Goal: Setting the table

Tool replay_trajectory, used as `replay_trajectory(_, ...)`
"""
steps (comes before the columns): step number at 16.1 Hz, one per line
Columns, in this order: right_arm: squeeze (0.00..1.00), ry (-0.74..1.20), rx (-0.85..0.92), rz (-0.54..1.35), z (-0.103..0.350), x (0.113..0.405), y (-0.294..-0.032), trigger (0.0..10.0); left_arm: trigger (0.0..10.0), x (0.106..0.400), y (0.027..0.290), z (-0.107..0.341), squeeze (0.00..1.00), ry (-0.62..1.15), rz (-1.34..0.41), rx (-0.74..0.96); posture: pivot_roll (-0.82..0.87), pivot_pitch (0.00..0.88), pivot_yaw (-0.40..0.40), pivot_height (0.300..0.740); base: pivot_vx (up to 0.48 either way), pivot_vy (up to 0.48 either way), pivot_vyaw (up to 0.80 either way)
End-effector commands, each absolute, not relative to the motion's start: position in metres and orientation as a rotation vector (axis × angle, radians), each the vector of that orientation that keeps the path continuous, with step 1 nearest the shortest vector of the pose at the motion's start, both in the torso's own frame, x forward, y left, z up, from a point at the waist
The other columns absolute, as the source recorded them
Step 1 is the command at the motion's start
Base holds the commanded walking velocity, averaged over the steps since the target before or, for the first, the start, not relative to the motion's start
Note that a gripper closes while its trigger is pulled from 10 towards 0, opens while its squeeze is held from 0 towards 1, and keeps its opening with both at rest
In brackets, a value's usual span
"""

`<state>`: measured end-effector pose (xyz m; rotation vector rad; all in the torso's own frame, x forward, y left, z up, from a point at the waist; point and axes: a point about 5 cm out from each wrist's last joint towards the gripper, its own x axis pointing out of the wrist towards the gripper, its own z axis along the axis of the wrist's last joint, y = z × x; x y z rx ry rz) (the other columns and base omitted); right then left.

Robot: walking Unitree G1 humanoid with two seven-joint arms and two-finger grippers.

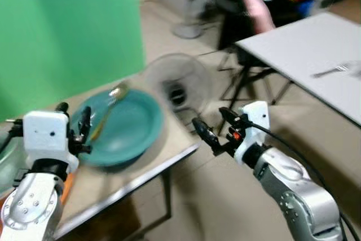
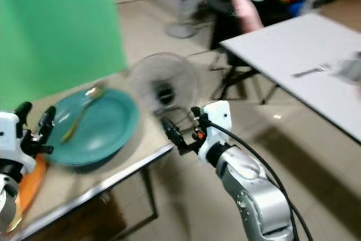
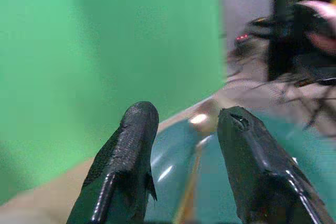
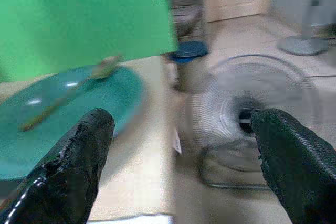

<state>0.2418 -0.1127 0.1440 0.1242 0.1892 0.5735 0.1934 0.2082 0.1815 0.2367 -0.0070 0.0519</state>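
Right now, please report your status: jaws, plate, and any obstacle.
Left gripper open at the teal plate rim. Right gripper open, off the table edge. Spoon lies in plate. Floor fan stands behind the table.

A plate (image 1: 127, 131) sits on a table (image 1: 169, 145) at the robot's left, a spoon (image 1: 107, 111) lying in it. The left gripper (image 1: 73, 122) hangs over the plate's near-left rim. A floor fan (image 1: 177, 86) stands just beyond the table's right edge, and the right gripper (image 1: 213, 127) hovers over the floor just off that table's corner, in front of the fan. Well apart to the right stands a second table (image 1: 299, 49) with a fork (image 1: 331, 70) lying on it. A person's hand (image 1: 256, 9) shows behind that table's far corner.
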Motion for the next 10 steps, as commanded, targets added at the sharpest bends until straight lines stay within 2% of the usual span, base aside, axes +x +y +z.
replay_trajectory(1, 0.0, 0.184, 0.121, 0.553, 0.146, 0.242, -0.12, 10.0, 10.0, 0.193, 0.206, 0.182, 0.0, -0.008, 0.033, 0.233, 0.01, 0.025, 0.009, 0.74, 0.311, 0.0, 0.0)
replay_trajectory(3, 0.0, 0.185, 0.121, 0.562, 0.146, 0.241, -0.119, 10.0, 10.0, 0.193, 0.209, 0.18, 0.0, 0.006, 0.038, 0.226, 0.01, 0.023, 0.008, 0.74, 0.272, 0.0, 0.0)
replay_trajectory(4, 0.0, 0.187, 0.119, 0.568, 0.146, 0.24, -0.119, 10.0, 10.0, 0.192, 0.214, 0.176, 0.18, 0.037, 0.042, 0.201, 0.01, 0.021, 0.009, 0.74, 0.0, 0.0, 0.0)
replay_trajectory(5, 0.0, 0.19, 0.112, 0.573, 0.146, 0.241, -0.12, 10.0, 10.0, 0.192, 0.221, 0.174, 1.0, 0.049, 0.046, 0.202, 0.01, 0.017, 0.007, 0.74, 0.0, 0.0, 0.0)
replay_trajectory(7, 0.0, 0.196, 0.102, 0.587, 0.145, 0.241, -0.123, 10.0, 10.0, 0.199, 0.233, 0.173, 1.0, 0.1, 0.019, 0.261, 0.0, 0.014, 0.006, 0.74, 0.0, 0.0, 0.0)
replay_trajectory(10, 0.0, 0.199, 0.086, 0.626, 0.146, 0.241, -0.124, 10.0, 10.0, 0.216, 0.242, 0.167, 1.0, 0.168, -0.071, 0.234, -0.01, 0.008, 0.001, 0.74, 0.0, 0.0, 0.0)
